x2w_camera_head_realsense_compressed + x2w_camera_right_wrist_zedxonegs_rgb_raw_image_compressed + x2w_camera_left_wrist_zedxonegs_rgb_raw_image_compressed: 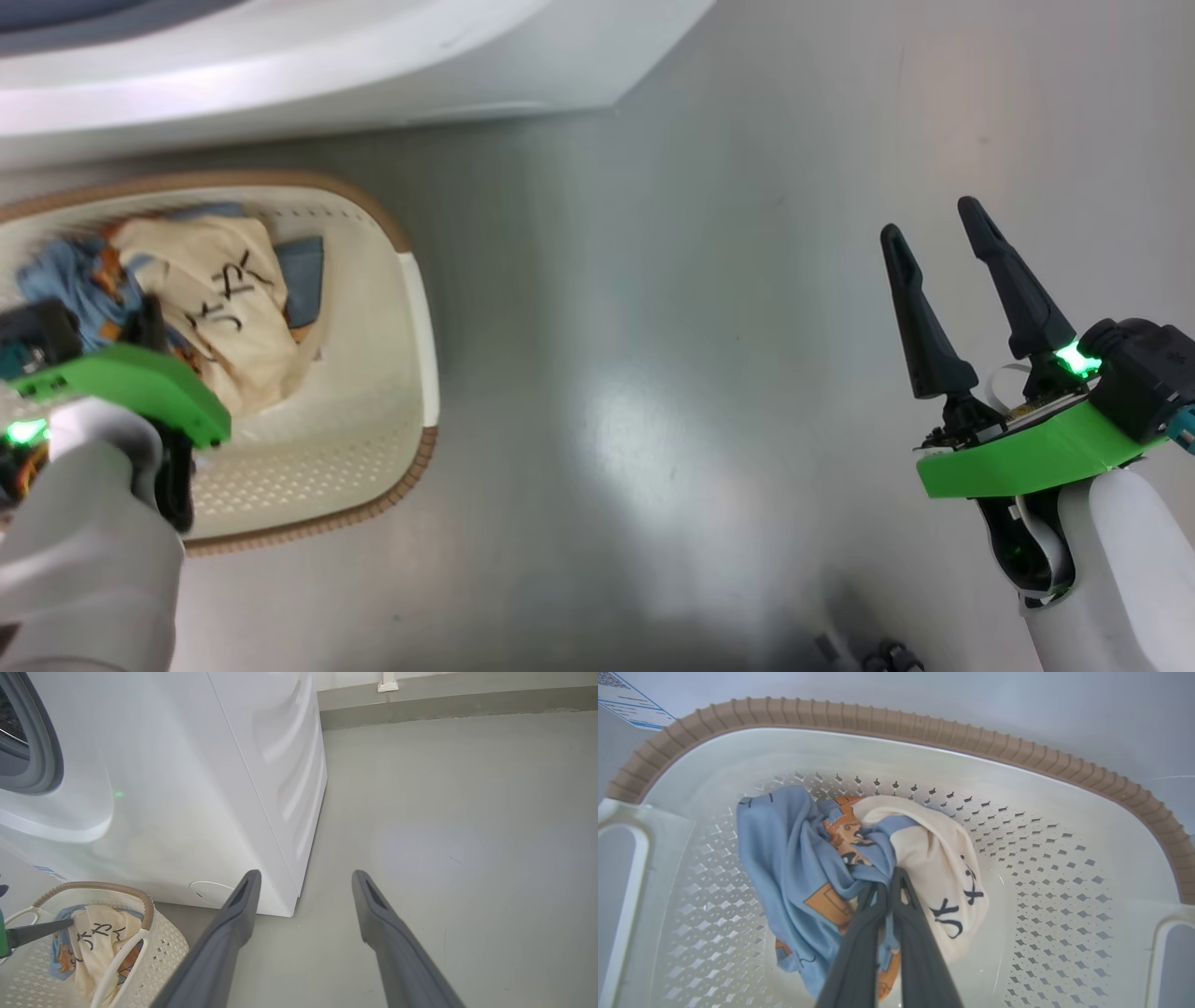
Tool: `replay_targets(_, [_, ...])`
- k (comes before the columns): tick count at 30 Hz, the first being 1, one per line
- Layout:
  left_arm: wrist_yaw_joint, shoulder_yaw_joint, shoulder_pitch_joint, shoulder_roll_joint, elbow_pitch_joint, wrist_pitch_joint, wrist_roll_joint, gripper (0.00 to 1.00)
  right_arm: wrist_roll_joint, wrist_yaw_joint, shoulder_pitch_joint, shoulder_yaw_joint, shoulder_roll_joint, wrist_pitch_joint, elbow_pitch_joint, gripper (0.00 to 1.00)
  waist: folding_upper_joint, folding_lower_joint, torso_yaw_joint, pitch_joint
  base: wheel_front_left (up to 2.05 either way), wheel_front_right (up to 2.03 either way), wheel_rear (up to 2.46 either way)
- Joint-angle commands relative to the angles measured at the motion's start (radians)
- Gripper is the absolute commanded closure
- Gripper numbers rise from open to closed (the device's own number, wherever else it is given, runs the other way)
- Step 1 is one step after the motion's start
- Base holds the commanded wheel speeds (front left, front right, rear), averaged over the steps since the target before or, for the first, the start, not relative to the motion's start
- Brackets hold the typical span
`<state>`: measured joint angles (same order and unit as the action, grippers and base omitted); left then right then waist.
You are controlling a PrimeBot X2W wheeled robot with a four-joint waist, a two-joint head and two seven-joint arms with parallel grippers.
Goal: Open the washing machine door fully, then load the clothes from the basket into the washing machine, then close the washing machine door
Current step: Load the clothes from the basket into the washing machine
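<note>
basket [924,723] sits on the grey floor [700,327], just in front of the washer [187,788], near its right front corner. clothes [859,868] lie bunched on the basket floor, nearer one side. blue garment [784,858] with orange prints is tangled over and around the cream garment [943,858], whose black lettering faces up.

left hand [888,882] reaches down into the basket. its fingers are pressed together, clamped on a fold of the blue garment where it meets the cream one, and a strip of blue cloth shows between them. the bundle rests on the basket floor. head view shows the left wrist over the basket's near side, blurred.

right hand [932,222] hangs over bare floor, well apart from the basket and to the right of the washer. its fingers are spread wide with nothing between them.

right wrist view: washer front with the grey gasket [44,756] and a sliver of dark drum [7,718] at the left edge. a small blue label [46,871] sits low on the front, just above the basket rim.
</note>
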<state>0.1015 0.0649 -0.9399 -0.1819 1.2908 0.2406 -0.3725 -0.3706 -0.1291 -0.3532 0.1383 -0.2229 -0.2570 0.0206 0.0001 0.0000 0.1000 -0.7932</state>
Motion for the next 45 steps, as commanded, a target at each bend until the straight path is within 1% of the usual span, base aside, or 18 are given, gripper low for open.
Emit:
replay_targets(1, [0.008,-0.008,0.066,-0.04,-0.016,0.017,-0.002,1.0,0.004,-0.002,0.041,0.011,-0.01,-0.005,-0.012,0.0,-0.0001,0.0,-0.028,0.059,0.0,0.0,0.0])
replay_targets(3, [0.013,-0.004,0.091,-0.039,-0.033,0.02,0.001,1.0,0.0,-0.002,0.049,0.009,-0.012,-0.005,-0.004,0.0,-0.0001,0.0,-0.034,0.094,0.0,0.0,0.0])
replay_targets(8, [0.017,-0.018,0.179,-0.036,-0.143,0.021,0.011,1.0,-0.01,-0.002,0.076,0.007,-0.019,-0.005,0.022,0.0,-0.0001,0.0,-0.048,0.189,0.0,0.0,0.0])
replay_targets(16, [0.023,-0.048,0.333,-0.011,-0.294,0.021,0.051,1.0,-0.026,-0.002,0.147,0.007,-0.029,-0.005,0.062,0.0,-0.0001,0.0,-0.064,0.357,0.0,0.0,0.0])
replay_targets(22, [0.027,-0.067,0.434,0.001,-0.408,0.021,0.083,1.0,-0.037,-0.002,0.213,0.002,-0.038,-0.005,0.083,0.0,-0.0001,0.0,-0.078,0.463,0.0,0.0,0.0])
replay_targets(26, [0.028,-0.081,0.492,0.002,-0.484,0.021,0.096,1.0,-0.042,-0.002,0.246,-0.004,-0.046,-0.005,0.091,0.0,-0.0001,0.0,-0.086,0.513,0.0,0.0,0.0])
replay_targets(27, [0.028,-0.081,0.492,0.002,-0.484,0.021,0.096,1.0,-0.042,-0.002,0.246,-0.004,-0.046,-0.005,0.091,0.0,-0.0001,0.0,-0.086,0.513,0.0,0.0,0.0])
replay_targets(34, [0.029,-0.094,0.594,0.005,-0.628,0.021,0.106,1.0,-0.047,-0.002,0.297,-0.026,-0.052,-0.005,0.098,0.0,-0.0001,0.0,-0.096,0.583,0.0,0.0,0.0])
replay_targets(45, [0.029,-0.123,0.823,0.016,-0.928,0.021,0.105,1.0,-0.051,-0.002,0.389,-0.064,-0.049,-0.005,0.101,0.0,-0.0001,0.0,-0.102,0.678,0.0,0.0,0.0])
